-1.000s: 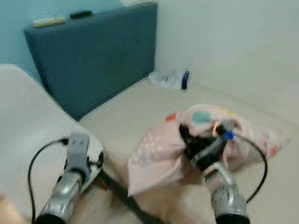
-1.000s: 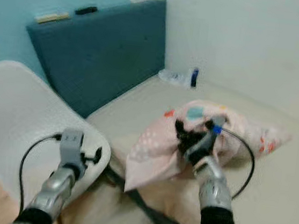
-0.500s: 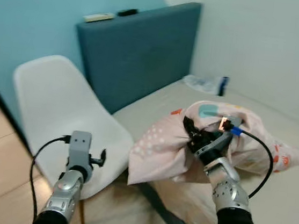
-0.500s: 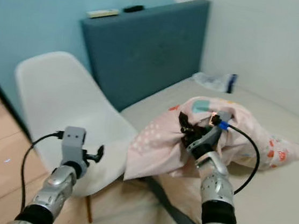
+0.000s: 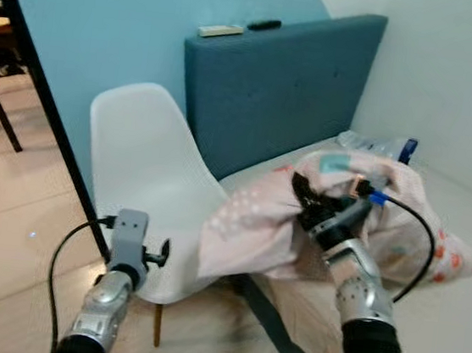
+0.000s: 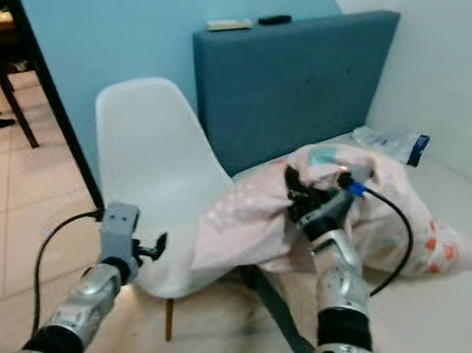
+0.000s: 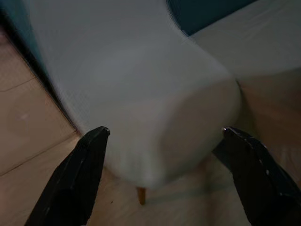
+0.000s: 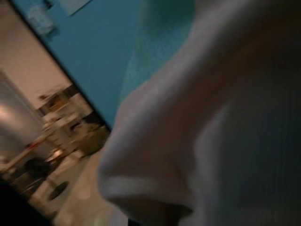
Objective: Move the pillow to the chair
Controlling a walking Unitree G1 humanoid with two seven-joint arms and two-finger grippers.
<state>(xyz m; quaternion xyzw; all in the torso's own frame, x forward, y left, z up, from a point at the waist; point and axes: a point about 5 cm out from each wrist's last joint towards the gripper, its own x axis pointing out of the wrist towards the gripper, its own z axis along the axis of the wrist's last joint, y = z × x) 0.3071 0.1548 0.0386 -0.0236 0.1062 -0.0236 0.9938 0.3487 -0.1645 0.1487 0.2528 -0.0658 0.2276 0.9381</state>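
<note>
1. Since the earlier frames the head camera has swung round, so the whole white chair (image 5: 152,201) now shows with tiled floor (image 5: 11,202) beyond it, and the pillow (image 5: 255,230) has come closer to the chair, its near corner now hanging over the seat's edge.
2. Right claw (image 5: 305,203) is pinching a bunched fold of the pink patterned pillow and holds that end lifted off the bed (image 5: 449,329); the pillow's far end trails on the mattress, away from the chair.
3. From the right wrist camera, pale pillow cloth (image 8: 211,117) lies close against the lens, with the blue wall (image 8: 94,52) behind it.
4. Left claw (image 7: 164,136) hovers just in front of the chair's seat edge with its two black fingers (image 7: 77,179) spread wide and nothing between them.
5. Behind the chair stands the dark blue headboard (image 5: 289,89); on its top edge lie a pale flat object (image 5: 221,31) and a dark one (image 5: 263,25), both too small to identify.
6. At the far end of the bed from the chair, a clear plastic package with a dark blue end (image 5: 388,147) lies against the wall; any print on it is unreadable.
7. No brand marks or writing can be read anywhere.
</note>
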